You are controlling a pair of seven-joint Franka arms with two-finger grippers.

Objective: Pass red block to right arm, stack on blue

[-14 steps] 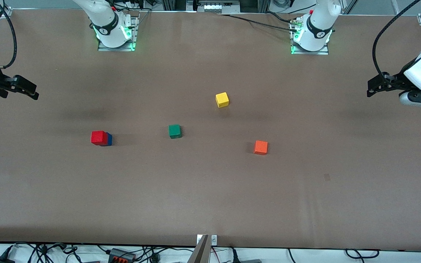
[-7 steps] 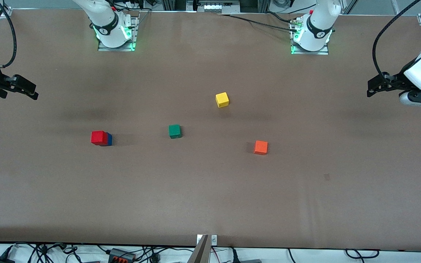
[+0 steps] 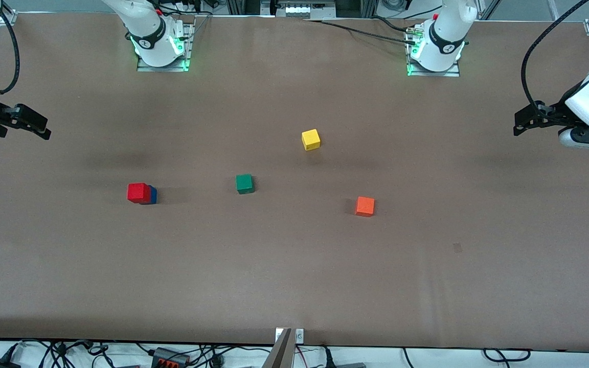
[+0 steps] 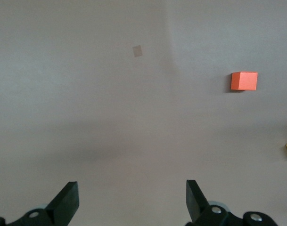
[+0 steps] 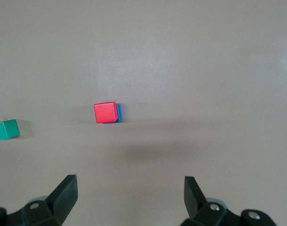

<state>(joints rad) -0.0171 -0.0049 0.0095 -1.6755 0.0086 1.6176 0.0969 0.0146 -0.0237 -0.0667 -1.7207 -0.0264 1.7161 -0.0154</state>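
The red block (image 3: 138, 192) sits on top of the blue block (image 3: 153, 195), of which only an edge shows, toward the right arm's end of the table. Both also show in the right wrist view, red block (image 5: 105, 112) on blue block (image 5: 118, 113). My right gripper (image 3: 39, 129) is open and empty, up in the air at the right arm's end of the table. My left gripper (image 3: 522, 122) is open and empty, raised at the left arm's end. In the wrist views the left gripper (image 4: 132, 197) and right gripper (image 5: 130, 194) hold nothing.
A green cube (image 3: 244, 183) lies mid-table, a yellow cube (image 3: 311, 139) farther from the front camera, and an orange cube (image 3: 364, 206) toward the left arm's end. The orange cube (image 4: 243, 81) shows in the left wrist view, the green cube (image 5: 5, 130) in the right wrist view.
My right gripper has drawn back slightly toward the table's end. The blocks and the left arm have not moved.
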